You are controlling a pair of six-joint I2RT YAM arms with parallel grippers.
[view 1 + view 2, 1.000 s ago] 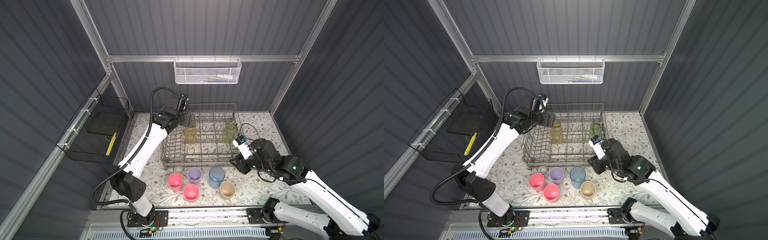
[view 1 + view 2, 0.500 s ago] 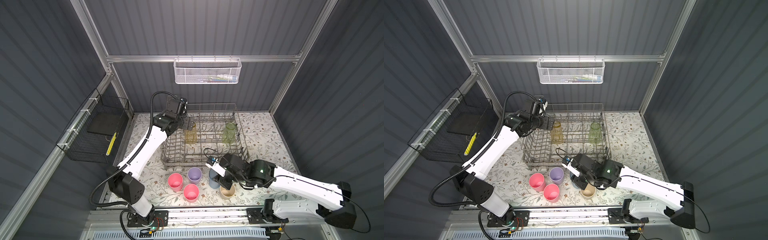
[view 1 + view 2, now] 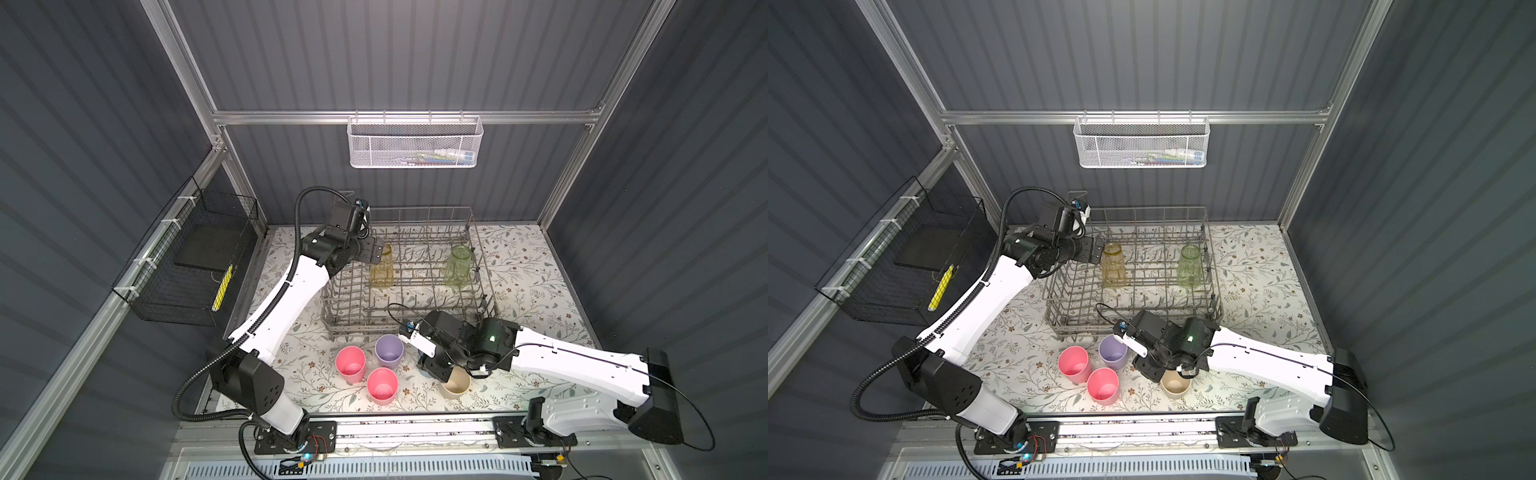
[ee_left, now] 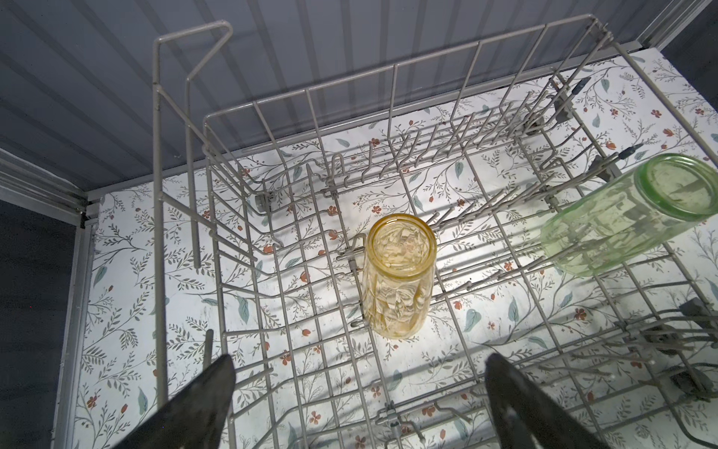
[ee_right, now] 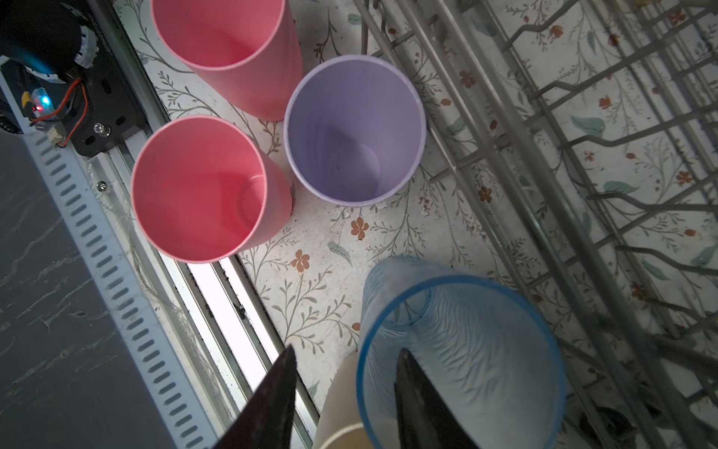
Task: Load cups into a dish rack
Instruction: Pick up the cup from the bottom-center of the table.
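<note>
Jaws of the right gripper [image 5: 346, 350] stood parted astride the blue cup [image 5: 466, 350]'s wall, one finger inside, not pinching it. That cup stood near the bench [image 3: 540, 291]'s front edge, between the dish rack [image 3: 374, 328] and the beige cup [image 3: 456, 384]. The left gripper [image 4: 359, 361] hung wide open above the amber cup [image 4: 400, 280] in the rack.

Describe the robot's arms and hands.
The left arm and right arm have white links between black joints. A ribbed black hose follows the left; a thin black cable and green light mark the right. The left hand and right hand have dark tapering fingers.
</note>
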